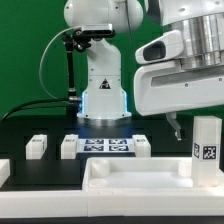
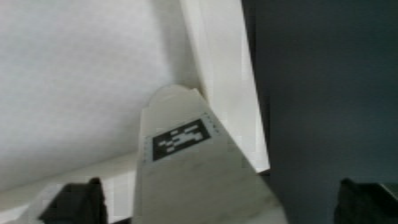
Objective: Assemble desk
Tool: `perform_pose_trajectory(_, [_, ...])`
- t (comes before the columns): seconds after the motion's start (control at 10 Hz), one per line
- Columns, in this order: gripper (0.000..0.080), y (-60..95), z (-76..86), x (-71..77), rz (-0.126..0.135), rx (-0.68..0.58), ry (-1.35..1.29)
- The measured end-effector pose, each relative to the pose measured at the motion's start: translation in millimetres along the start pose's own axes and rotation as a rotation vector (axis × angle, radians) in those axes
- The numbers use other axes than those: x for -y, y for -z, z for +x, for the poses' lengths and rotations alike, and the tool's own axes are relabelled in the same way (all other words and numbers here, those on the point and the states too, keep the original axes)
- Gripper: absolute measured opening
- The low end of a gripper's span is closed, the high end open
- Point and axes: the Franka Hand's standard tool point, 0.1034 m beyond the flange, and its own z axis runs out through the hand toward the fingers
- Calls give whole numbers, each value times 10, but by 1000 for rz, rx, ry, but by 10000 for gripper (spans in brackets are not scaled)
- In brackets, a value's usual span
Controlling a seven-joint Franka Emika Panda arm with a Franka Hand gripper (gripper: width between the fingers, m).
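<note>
The desk top (image 1: pixel 140 178), a wide white rimmed tray, lies at the front of the exterior view. One white leg (image 1: pixel 205 150) with a black-and-white tag stands upright at the top's corner on the exterior view's right. My gripper (image 1: pixel 180 128) hangs just above and beside that leg. In the wrist view the gripper (image 2: pixel 217 205) is open. Its dark fingertips (image 2: pixel 75 203) stand wide apart on either side of the tagged leg (image 2: pixel 187 150) and do not touch it. The desk top's flat inside (image 2: pixel 71 80) and rim (image 2: pixel 222 60) show behind the leg.
The marker board (image 1: pixel 105 147) lies on the black table before the robot's base. Loose white legs lie beside it: one (image 1: pixel 37 146), another (image 1: pixel 70 146), a third (image 1: pixel 141 146). Another white part (image 1: pixel 3 172) shows at the exterior view's left edge.
</note>
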Motion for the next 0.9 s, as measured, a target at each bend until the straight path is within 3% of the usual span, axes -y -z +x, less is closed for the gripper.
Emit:
perform_pose_trajectory(0.1, [622, -3, -1, -1, 0, 0, -6])
perform_pose_trajectory(0.3, [310, -7, -5, -20, -4, 3, -128])
perform_pose_trajectory(0.6, [304, -7, 5, -50, -6, 2, -302])
perform_pose_trajectory(0.8, [303, -12, -7, -28, -7, 0, -616])
perform_pose_trajectory(0.9, [298, -17, -9, 0, 12, 3, -878])
